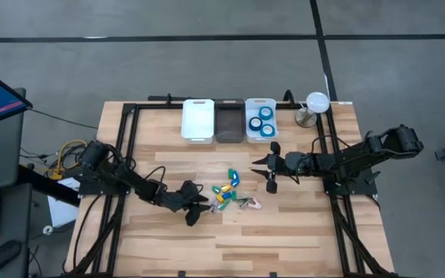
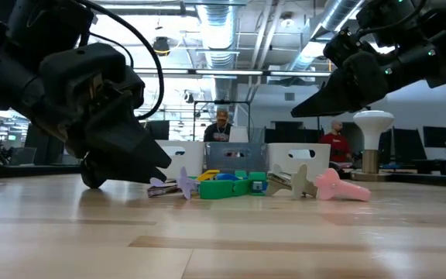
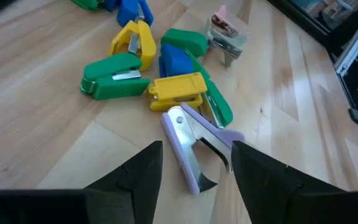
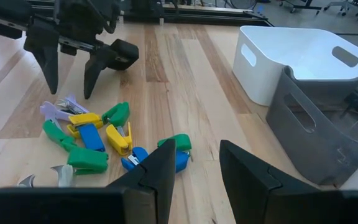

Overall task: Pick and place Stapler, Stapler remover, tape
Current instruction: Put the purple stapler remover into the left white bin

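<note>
A small heap of staplers, green point(image 3: 110, 78), yellow point(image 3: 178, 90) and blue point(image 3: 174, 62), lies on the wooden table's middle point(image 1: 226, 191). A lilac staple remover point(image 3: 194, 146) lies flat at the heap's near-left side, and a pink one point(image 3: 225, 31) lies at the right. My left gripper point(image 3: 197, 180) is open and low, a finger on either side of the lilac remover's jaw end, touching nothing that shows. My right gripper point(image 1: 271, 166) hangs open above the table, right of the heap. Blue tape rolls point(image 1: 263, 120) lie in the rightmost bin.
Three bins stand in a row at the far edge: white point(image 1: 198, 120), grey point(image 1: 229, 122) and a pale one point(image 1: 247, 104) with the tape. A white lamp-like object point(image 1: 315, 104) stands to their right. Bare wood point(image 1: 246, 239) lies toward the near edge. People sit beyond the table.
</note>
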{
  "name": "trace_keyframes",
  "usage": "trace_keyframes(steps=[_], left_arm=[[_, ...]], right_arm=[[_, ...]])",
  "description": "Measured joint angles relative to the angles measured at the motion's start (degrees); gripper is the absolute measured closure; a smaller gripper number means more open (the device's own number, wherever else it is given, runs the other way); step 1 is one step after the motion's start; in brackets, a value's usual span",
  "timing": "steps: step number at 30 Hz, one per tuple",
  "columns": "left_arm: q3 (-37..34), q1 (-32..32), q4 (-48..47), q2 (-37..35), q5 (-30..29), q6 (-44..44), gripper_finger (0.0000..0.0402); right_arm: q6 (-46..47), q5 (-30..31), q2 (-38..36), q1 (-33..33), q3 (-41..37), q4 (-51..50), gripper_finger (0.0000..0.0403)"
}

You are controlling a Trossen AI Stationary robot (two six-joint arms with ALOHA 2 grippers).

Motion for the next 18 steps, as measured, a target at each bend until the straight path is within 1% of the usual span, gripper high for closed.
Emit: trace_keyframes(steps=[3, 6, 13, 18], left_arm=[[0.02, -0.01, -0.02, 0.02, 0.92, -0.21, 0.0221], [0.04, -0.01, -0.09, 0.02, 1.50, -0.61, 0.0232], [0.33, -0.05, -3.38, -0.04, 1.97, -0.74, 0.0277], [0.31, -0.11, -3.87, -0.03, 2.18, 0.12, 0.0306]], right_arm=[[0.00, -0.01, 0.00, 0.00, 0.00, -0.06, 0.0286], [0.00, 0.01, 0.00, 0.00, 0.00, -0.12, 0.0286], [0.00, -0.01, 0.00, 0.00, 0.00, -0.14, 0.0286], [0.00, -0.01, 0.00, 0.00, 0.00, -0.14, 0.0286]])
